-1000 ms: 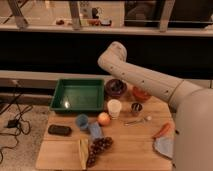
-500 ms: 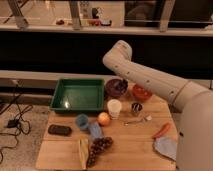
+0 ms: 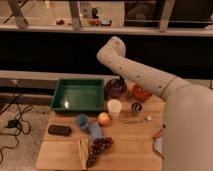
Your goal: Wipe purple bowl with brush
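The purple bowl [image 3: 115, 89], dark purple-maroon, sits at the back of the wooden table, right of the green tray. My white arm comes in from the right, bends high and reaches down toward the bowl. My gripper [image 3: 119, 81] is a dark shape right over the bowl's inside, well above its rim. I cannot make out a brush in it. The orange-red bowl [image 3: 141, 93] stands just right of the purple bowl.
A green tray [image 3: 65, 103] lies at the back left. In front of the bowls stand a white cup [image 3: 114, 108], a metal cup [image 3: 136, 107] and a spoon [image 3: 138, 120]. Further forward are an orange fruit [image 3: 103, 118], a blue cup [image 3: 82, 121], a black item [image 3: 60, 130] and grapes [image 3: 98, 146].
The arm's elbow has shifted slightly to the left and up. The gripper stays over the purple bowl. Nothing on the table has moved.
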Available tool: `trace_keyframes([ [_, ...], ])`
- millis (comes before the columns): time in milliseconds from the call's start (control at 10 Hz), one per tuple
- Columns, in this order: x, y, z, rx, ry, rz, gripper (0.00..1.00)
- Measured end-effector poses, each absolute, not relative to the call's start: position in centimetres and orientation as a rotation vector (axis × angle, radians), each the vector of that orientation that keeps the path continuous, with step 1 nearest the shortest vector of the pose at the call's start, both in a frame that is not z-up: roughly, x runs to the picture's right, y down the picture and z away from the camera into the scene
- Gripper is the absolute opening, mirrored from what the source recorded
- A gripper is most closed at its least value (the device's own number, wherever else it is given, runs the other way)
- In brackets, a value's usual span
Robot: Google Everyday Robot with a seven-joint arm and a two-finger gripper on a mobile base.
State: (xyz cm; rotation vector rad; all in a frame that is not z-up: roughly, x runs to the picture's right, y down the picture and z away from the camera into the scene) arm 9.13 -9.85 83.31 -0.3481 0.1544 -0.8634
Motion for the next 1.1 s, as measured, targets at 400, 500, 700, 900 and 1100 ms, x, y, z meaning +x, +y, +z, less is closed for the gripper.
trace_keyframes([
  [400,7.3,-9.1,82.9,-0.332,0.131,-0.891,0.0],
  [500,8.0,-8.7,82.3,-0.325,0.129,-0.886,0.0],
  [700,9.0,-8.6,81.4,-0.308,0.121,-0.873,0.0],
  [900,10.7,-8.6,80.6,-0.292,0.114,-0.847,0.0],
  [1100,10.9,-8.7,79.9,-0.268,0.099,-0.83,0.0],
])
